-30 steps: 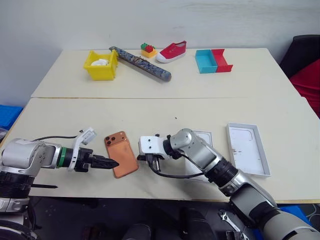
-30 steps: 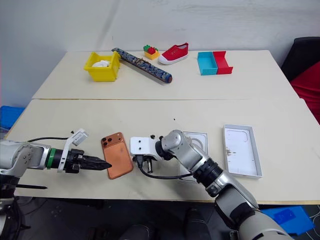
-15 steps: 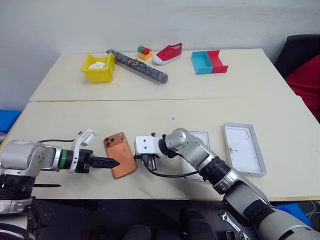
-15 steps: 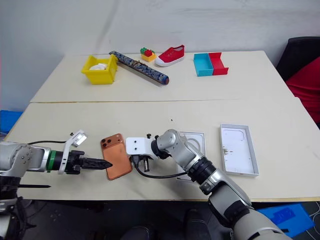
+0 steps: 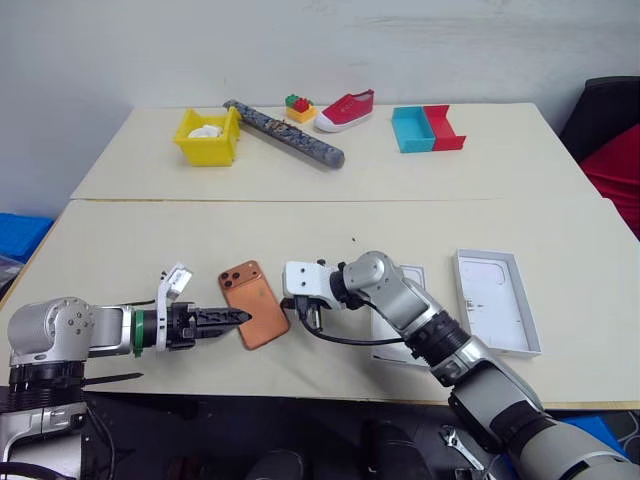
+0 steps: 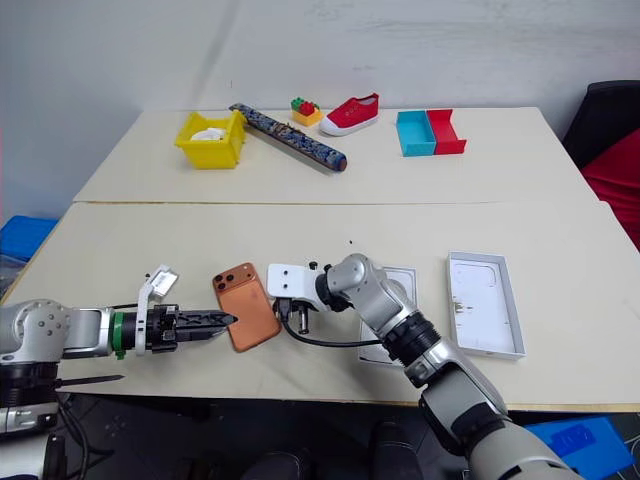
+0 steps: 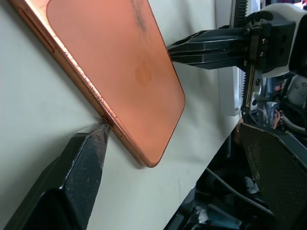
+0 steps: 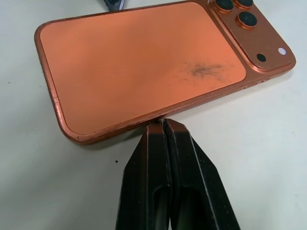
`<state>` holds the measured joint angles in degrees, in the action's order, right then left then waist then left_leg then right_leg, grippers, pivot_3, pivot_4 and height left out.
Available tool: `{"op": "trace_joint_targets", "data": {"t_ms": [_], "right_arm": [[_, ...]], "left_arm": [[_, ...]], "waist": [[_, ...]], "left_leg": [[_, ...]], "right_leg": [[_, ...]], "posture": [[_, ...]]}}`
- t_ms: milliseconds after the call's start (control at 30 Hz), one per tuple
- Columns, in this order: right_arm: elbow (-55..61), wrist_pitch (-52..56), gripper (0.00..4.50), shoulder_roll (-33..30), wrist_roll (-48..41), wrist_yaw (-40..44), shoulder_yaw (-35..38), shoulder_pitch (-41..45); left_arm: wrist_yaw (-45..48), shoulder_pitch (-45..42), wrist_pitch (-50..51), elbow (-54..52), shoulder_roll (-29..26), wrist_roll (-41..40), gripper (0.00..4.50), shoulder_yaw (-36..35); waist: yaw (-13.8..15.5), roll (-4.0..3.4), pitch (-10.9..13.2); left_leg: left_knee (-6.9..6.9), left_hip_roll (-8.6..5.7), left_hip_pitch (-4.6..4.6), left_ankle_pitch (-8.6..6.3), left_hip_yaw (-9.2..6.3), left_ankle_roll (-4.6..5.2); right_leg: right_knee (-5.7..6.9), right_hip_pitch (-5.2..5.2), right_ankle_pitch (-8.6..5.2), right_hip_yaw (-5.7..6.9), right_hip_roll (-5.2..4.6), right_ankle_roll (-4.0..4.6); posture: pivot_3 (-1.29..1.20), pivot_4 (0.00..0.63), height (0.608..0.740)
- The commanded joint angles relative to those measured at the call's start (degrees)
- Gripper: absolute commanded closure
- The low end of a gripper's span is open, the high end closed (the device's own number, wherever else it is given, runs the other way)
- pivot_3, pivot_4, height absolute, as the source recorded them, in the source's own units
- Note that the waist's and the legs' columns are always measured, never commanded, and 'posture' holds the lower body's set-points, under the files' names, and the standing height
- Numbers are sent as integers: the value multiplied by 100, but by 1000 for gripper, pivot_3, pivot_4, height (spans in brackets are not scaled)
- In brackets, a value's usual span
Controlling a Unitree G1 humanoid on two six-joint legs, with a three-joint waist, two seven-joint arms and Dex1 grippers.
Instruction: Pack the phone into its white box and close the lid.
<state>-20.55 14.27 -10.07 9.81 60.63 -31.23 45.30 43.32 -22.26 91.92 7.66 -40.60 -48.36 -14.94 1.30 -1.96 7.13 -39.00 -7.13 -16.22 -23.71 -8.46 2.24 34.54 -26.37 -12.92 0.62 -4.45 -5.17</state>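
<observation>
Phone flat on counter, long axis running near-to-far, flanked by wide-open left tool and closed, empty right tool, each at a long edge.

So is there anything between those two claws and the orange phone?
Nothing visible. The left gripper and the shut right gripper each have fingertips right at opposite long edges of the phone, which lies flat on the table.

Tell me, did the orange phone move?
Yes, a little. The phone slid right, toward the lid, judged against the dark speck on the table.
</observation>
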Motion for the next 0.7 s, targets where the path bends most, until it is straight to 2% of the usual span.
{"op": "trace_joint_targets", "data": {"t_ms": [33, 300, 467, 567, 700], "right_arm": [[266, -51, 4466, 309, -231, 203, -154, -86], [378, -23, 4466, 437, -322, 370, -88, -147], [329, -134, 4466, 375, -146, 347, -133, -157], [236, -216, 4466, 329, -70, 344, -109, -112], [90, -306, 4466, 321, 27, 281, -78, -42]], "left_arm": [[-171, -92, 58, 58, 389, -402, 0, 302], [-575, -129, 58, 42, 696, -740, 0, -63], [-902, -34, 58, -196, 799, -534, 0, -60], [-947, -123, 58, -193, 514, -344, 0, 13], [-830, -157, 19, -184, -196, 20, 0, 295]], "waist": [[4, 0, 0], [20, 1, 0], [23, 0, 0], [20, 1, 0], [-20, 11, 5]], "left_leg": [[0, 0, 0, 0, -1, 0], [0, -2, -2, 0, -17, 0], [-1, -2, -1, 1, -20, -3], [0, -2, 0, 4, -23, -8], [3, 6, -1, 4, -22, -20]], "right_leg": [[-1, 0, 0, 1, 0, 0], [-2, 5, 0, 2, 0, 0], [-3, 7, 0, 1, -2, 0], [-7, 12, 0, -1, -2, -1], [-11, 8, -2, -6, -2, -4]], "posture": [[0, 150, 740], [0, 150, 740], [0, 150, 740], [0, 150, 740], [0, 150, 740]]}}
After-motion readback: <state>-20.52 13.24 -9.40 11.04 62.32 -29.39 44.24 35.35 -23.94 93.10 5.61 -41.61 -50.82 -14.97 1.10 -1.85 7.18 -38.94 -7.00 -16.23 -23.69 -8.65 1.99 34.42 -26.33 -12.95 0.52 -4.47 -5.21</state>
